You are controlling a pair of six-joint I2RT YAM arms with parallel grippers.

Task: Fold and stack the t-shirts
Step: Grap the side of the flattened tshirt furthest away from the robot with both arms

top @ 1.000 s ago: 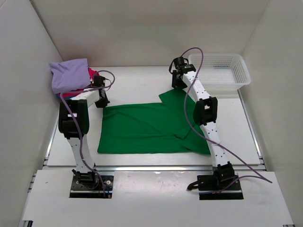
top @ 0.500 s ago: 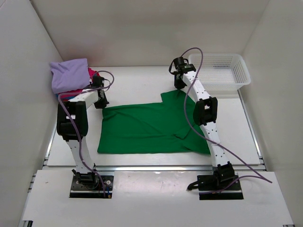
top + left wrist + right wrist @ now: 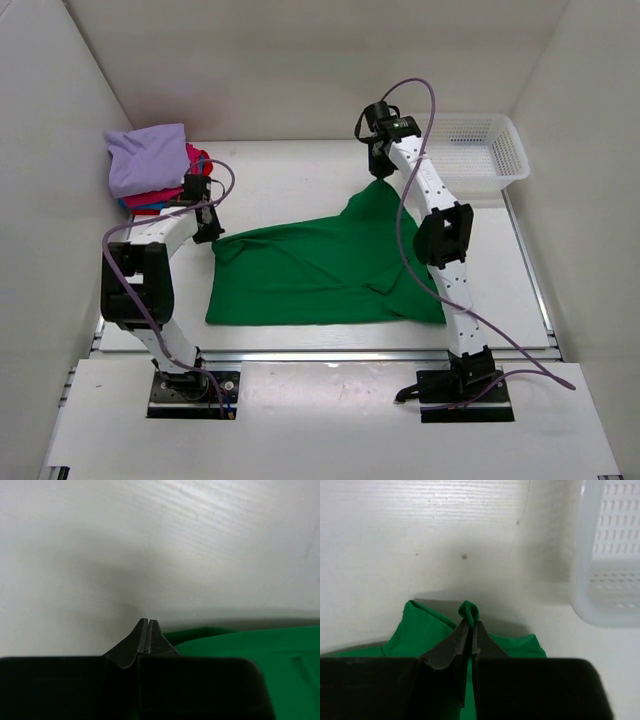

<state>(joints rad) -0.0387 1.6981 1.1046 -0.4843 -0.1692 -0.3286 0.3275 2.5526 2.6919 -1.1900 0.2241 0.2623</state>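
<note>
The bright green t-shirt (image 3: pixel 310 270) lies spread on the table. My right gripper (image 3: pixel 380 178) is shut on its far right corner and holds it lifted, so the cloth rises in a peak. In the right wrist view a fold of green cloth (image 3: pixel 469 611) pokes out above the shut gripper (image 3: pixel 470 624). My left gripper (image 3: pixel 209 234) is shut at the shirt's far left corner. In the left wrist view its gripper (image 3: pixel 148 622) has the jaws pressed together, with green cloth (image 3: pixel 260 645) right beside it. A folded stack with the lavender shirt (image 3: pixel 147 158) on top sits at the far left.
Pink-red cloth (image 3: pixel 196 157) and a blue edge (image 3: pixel 134 203) show under the lavender shirt. A white mesh basket (image 3: pixel 512 150) stands at the far right, and its rim (image 3: pixel 581 580) is close to the right of my right gripper. White walls enclose the table.
My right gripper closed on the far right corner and lifted it up and back. My left gripper moved toward me and left, and the shirt's far left corner shifted with it.
</note>
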